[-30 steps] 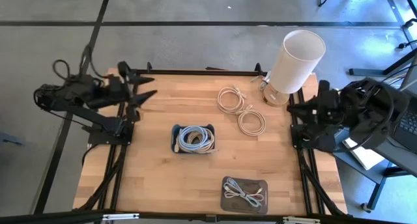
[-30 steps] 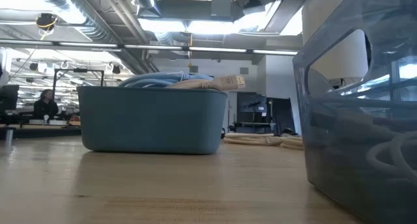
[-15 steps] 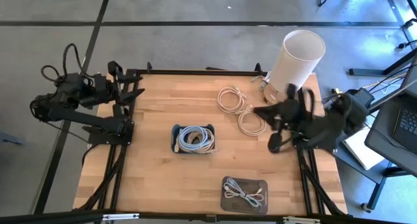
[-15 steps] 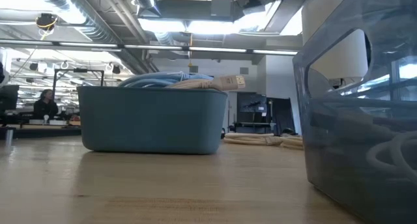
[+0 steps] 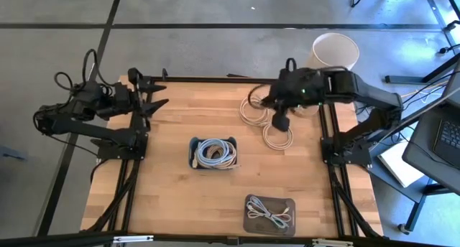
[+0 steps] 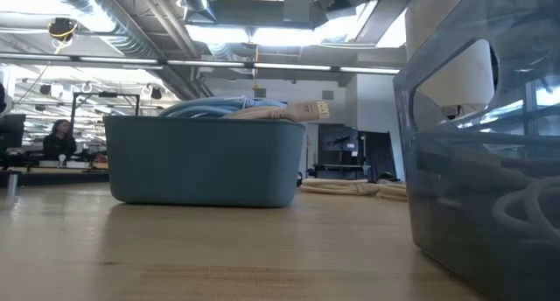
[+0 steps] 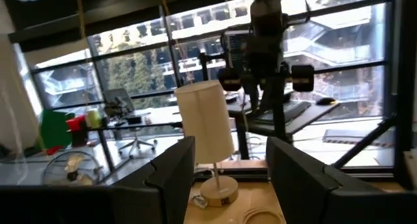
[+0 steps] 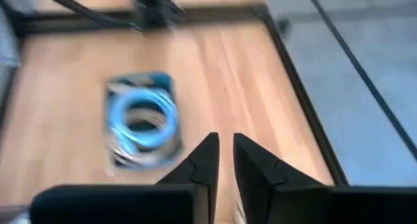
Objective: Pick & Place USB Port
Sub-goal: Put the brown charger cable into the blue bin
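Fingers of the right gripper [image 5: 279,120], almost pressed together and holding nothing, are now swinging in above the cable coils [image 5: 264,122], probably starting the pick.

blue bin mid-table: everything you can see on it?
The blue bin is a small, rounded-corner tub, apparently plastic, sitting upright near the middle of the wooden table. It holds coiled cables, light blue and off-white, heaped above the rim, with a pale connector end poking out in the low view. No gripper touches it.
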Available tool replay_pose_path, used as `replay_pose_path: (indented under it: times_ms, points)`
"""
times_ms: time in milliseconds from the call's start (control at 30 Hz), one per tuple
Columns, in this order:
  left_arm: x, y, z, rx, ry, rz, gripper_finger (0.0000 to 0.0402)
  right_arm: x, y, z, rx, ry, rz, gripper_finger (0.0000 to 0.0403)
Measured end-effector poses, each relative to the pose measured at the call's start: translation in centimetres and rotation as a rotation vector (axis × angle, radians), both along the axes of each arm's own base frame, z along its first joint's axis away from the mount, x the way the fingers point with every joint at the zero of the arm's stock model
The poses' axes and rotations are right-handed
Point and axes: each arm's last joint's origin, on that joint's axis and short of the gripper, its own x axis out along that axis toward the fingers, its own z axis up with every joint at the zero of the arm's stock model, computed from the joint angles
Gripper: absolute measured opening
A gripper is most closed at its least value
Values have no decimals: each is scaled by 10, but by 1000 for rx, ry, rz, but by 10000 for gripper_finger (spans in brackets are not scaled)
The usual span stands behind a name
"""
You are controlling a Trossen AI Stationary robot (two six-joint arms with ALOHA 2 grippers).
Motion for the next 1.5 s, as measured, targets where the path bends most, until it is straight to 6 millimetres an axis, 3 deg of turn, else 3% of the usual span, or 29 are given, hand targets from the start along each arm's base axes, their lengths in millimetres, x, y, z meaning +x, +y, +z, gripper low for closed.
replay_pose_path:
  times_ms: [100, 200, 400, 567, 833, 1067, 1300, 1500]
  points:
    - [2, 2, -1, -3, 9, 33, 184, -19, -20, -14, 27, 59, -86, 58]
    - [2, 4, -1, -4, 8, 49, 184, -46, -27, -27, 76, 81, -149, 61]
    - [4, 7, -1, -11, 13, 88, 184, -97, -15, -52, 233, 17, -204, 62]
    - [12, 12, -9, -52, 81, 124, 184, -119, -5, -88, 351, 55, -250, 62]
    - [20, 22, -14, -98, 125, 233, 184, -119, 4, -164, 472, 260, -329, 62]
    - [20, 26, -12, -97, 102, 270, 184, -109, 6, -221, 516, 262, -311, 62]
    - [21, 27, -13, -104, 100, 274, 184, -102, 6, -255, 495, 173, -238, 62]
    - [26, 28, -14, -89, 123, 283, 184, -95, 6, -265, 462, 161, -194, 78]
